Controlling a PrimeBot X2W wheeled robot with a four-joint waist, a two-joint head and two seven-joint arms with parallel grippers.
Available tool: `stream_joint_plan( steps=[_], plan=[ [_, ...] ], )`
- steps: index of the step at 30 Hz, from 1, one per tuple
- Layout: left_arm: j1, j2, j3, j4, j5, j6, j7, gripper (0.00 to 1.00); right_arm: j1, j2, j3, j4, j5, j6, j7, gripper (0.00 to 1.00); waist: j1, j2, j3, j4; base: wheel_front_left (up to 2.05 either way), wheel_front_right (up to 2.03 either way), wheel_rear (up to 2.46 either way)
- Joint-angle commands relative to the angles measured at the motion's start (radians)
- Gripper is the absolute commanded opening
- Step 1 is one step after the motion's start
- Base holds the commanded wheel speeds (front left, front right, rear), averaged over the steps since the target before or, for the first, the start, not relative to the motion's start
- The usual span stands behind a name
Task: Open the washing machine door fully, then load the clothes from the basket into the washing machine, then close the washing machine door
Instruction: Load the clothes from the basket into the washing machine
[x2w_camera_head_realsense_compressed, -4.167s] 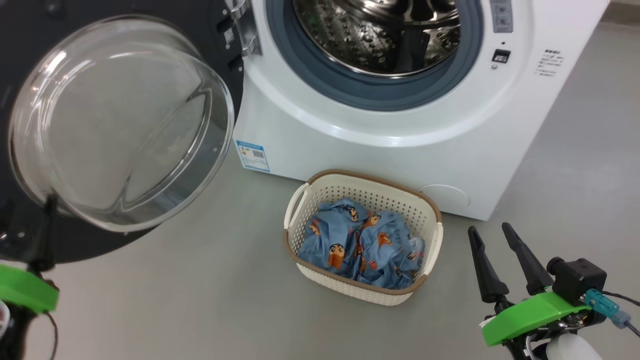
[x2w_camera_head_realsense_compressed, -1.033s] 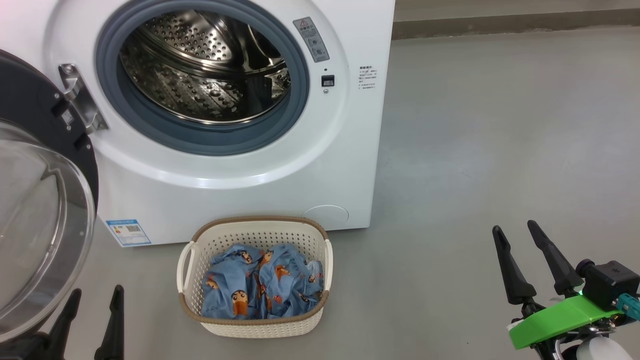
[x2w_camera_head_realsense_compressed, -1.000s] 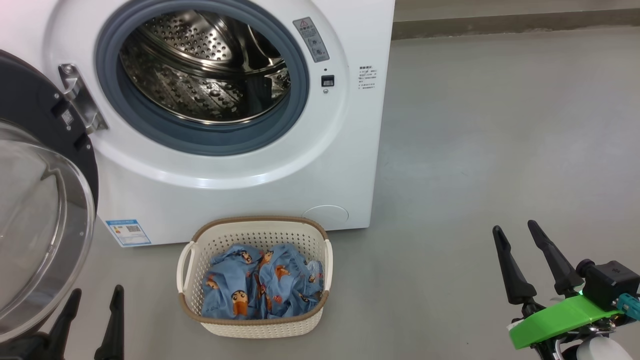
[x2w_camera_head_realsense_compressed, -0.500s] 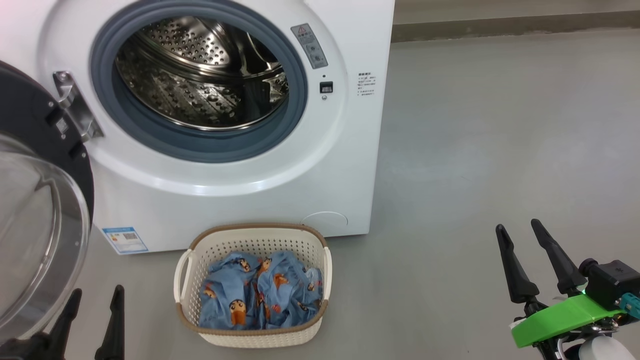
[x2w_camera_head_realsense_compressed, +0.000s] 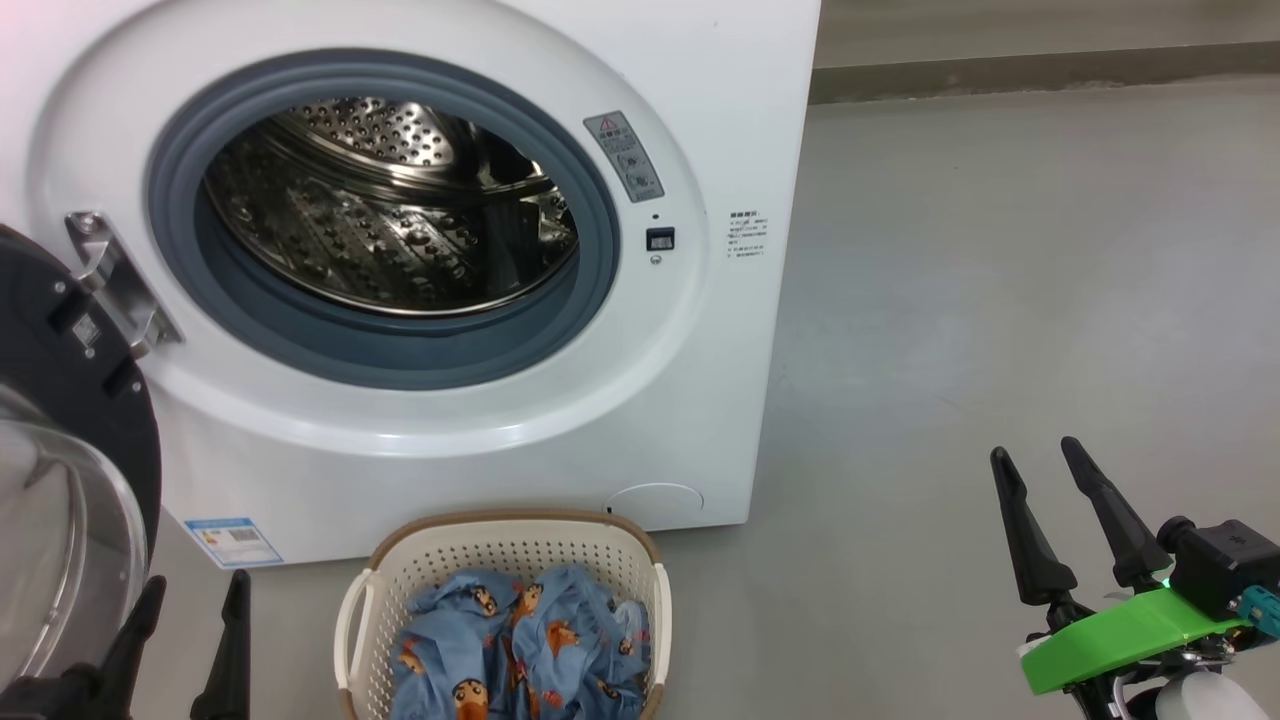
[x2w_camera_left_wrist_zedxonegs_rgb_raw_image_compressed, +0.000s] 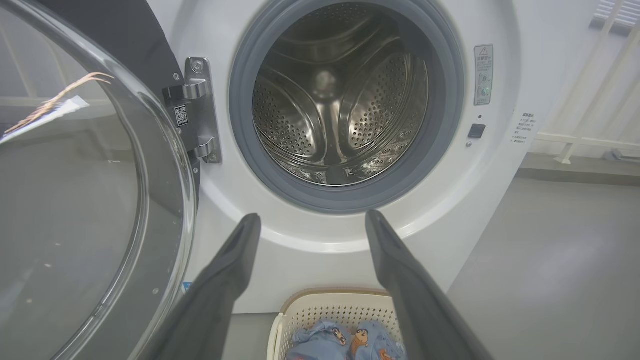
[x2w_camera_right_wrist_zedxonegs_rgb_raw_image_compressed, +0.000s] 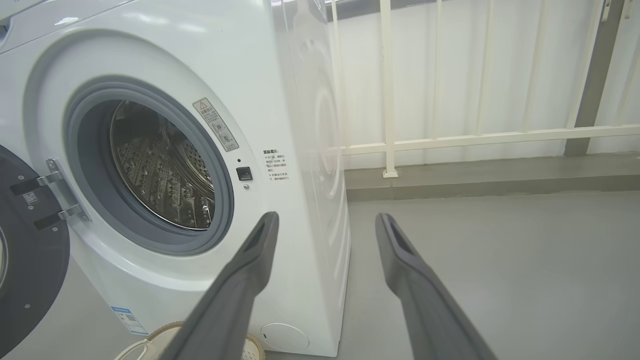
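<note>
Danger mostly in the reach down. Left gripper (x2w_camera_head_realsense_compressed: 196, 585) spread wide, empty; right gripper (x2w_camera_head_realsense_compressed: 1034, 450) likewise spread, empty. Door (x2w_camera_head_realsense_compressed: 95, 400) swung open, close outside the left jaws; glass bowl (x2w_camera_head_realsense_compressed: 70, 560) likely to be struck on a careless sweep. Basket (x2w_camera_head_realsense_compressed: 510, 522) just right of the left jaws, well left of the right ones, clothes (x2w_camera_head_realsense_compressed: 520, 650) heaped inside. Washer (x2w_camera_head_realsense_compressed: 720, 120) ahead of both pairs, drum (x2w_camera_head_realsense_compressed: 390, 230) bare. Possible trouble: pinching the basket rim along with fabric and lifting or tipping it; grabbing only part of the heap and trailing cloth onto the floor (x2w_camera_head_realsense_compressed: 1000, 250) or the gasket (x2w_camera_head_realsense_compressed: 598, 290).
</note>
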Motion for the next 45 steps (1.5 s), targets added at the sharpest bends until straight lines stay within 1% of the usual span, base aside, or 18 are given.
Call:
stream_joint_plan(
  steps=[1,45],
  plan=[
    [-0.036,0.027,0.045,-0.022,0.013,-0.002,-0.007,1.0,-0.005,-0.016,0.017,-0.026,-0.013,0.005,-0.012,1.0,-0.0001,0.0,0.001,0.001,0.77,-0.77,0.0],
    [-0.042,0.025,0.039,-0.009,0.028,-0.007,-0.007,1.0,-0.015,-0.023,0.037,-0.012,-0.012,0.005,-0.012,1.0,-0.0001,0.0,0.004,-0.002,0.04,-0.04,0.0]
  ],
)
